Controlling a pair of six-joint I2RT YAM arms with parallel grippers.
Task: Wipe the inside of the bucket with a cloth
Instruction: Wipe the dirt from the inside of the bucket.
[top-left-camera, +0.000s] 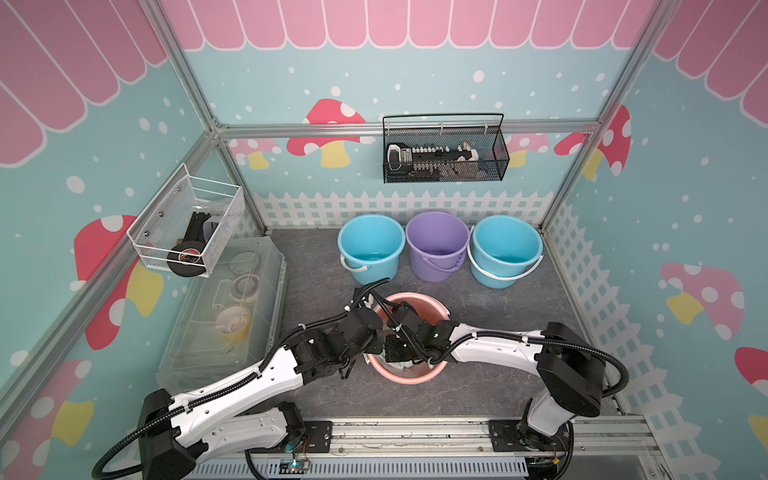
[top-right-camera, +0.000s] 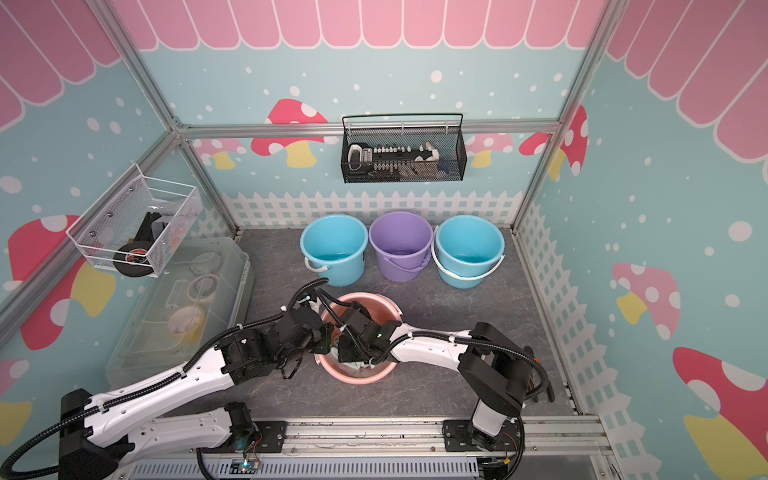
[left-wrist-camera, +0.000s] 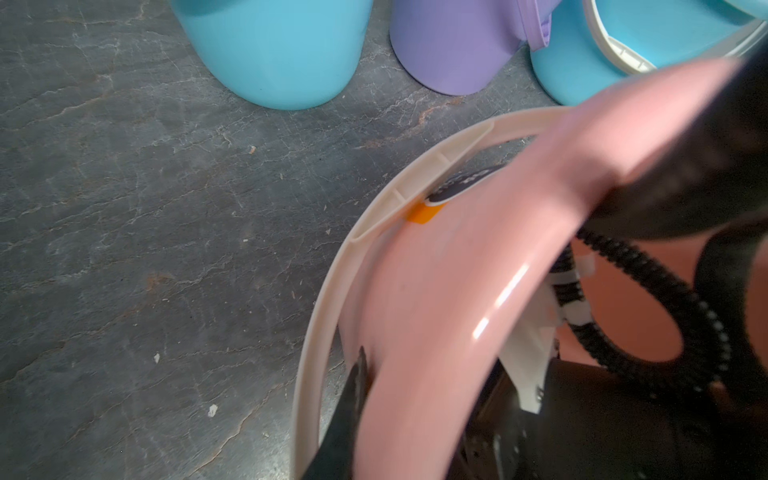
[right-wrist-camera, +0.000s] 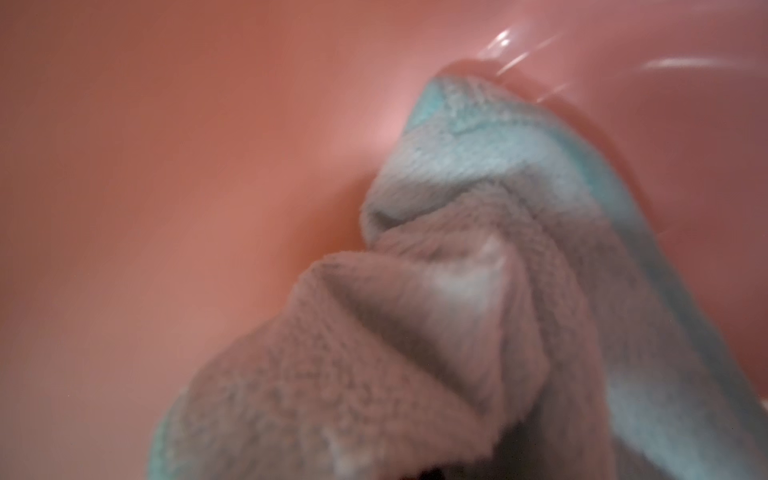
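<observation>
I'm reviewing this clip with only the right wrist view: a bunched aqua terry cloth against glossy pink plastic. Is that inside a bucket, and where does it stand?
Observer: Yes. In both top views the right pincer reaches down into a round pink plastic bucket standing on the grey stone-look tabletop.
Operator: Is anything steadying it?
Observer: The left pincer is clamped on its rim nearest the left arm; the left wrist view shows one black finger outside the wall.
Operator: Other buckets nearby?
Observer: Three upright in a row behind it: a sky-blue plastic bucket, a lilac plastic bucket and a second sky-blue plastic bucket.
</observation>
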